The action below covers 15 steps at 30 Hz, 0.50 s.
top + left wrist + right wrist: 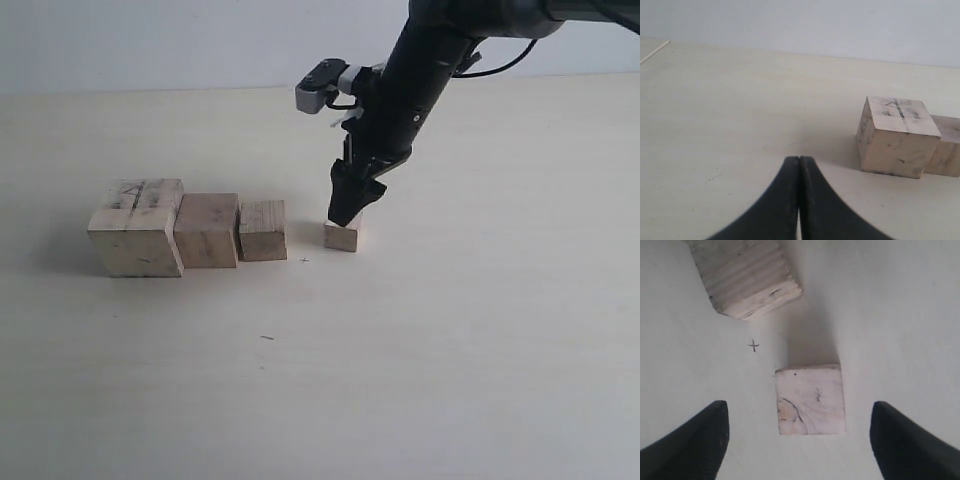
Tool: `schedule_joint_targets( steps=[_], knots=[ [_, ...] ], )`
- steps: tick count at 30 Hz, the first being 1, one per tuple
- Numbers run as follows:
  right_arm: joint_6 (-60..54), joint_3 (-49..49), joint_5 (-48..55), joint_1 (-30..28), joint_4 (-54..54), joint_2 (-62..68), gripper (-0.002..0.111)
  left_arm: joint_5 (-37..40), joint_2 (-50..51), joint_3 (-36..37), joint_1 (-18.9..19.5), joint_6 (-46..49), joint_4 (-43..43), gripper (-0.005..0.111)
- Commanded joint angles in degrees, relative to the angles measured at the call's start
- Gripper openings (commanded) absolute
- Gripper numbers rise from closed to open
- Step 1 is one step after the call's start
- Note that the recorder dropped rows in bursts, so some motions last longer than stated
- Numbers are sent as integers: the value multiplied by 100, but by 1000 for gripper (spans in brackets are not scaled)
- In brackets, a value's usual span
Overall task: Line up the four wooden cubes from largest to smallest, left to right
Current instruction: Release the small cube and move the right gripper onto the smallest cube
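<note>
Three wooden cubes stand touching in a row on the table: the largest cube [136, 226] [897, 136] with dark scribbles on top at the left, a medium cube [207, 229] [946, 147] beside it, then a smaller cube [263, 230] [745, 276]. The smallest cube [341, 236] [811, 399] sits apart, to the right of the row. My right gripper [347, 212] [799, 412] hovers just above the smallest cube, open, its fingers either side of it and not touching. My left gripper [799, 161] is shut and empty, well above the table, some way from the largest cube.
A small pencil cross [754, 345] [304, 260] is marked on the pale table [450, 350] between the row and the smallest cube. A short dark mark [267, 338] lies nearer the front. The back edge of the table meets a white wall [150, 40].
</note>
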Motion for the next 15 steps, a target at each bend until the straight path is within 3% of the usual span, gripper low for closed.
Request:
schedule_joint_targets(
  steps=[1, 10, 15],
  knots=[
    [-94, 10, -47, 1, 79, 145, 72, -42, -39, -2, -31, -45, -4, 0],
    [-106, 10, -83, 1, 88, 365, 68, -42, -39, -2, -31, -45, -4, 0],
    [-106, 10, -101, 1, 88, 374, 49, -42, -39, -2, -31, -45, -4, 0]
  ],
)
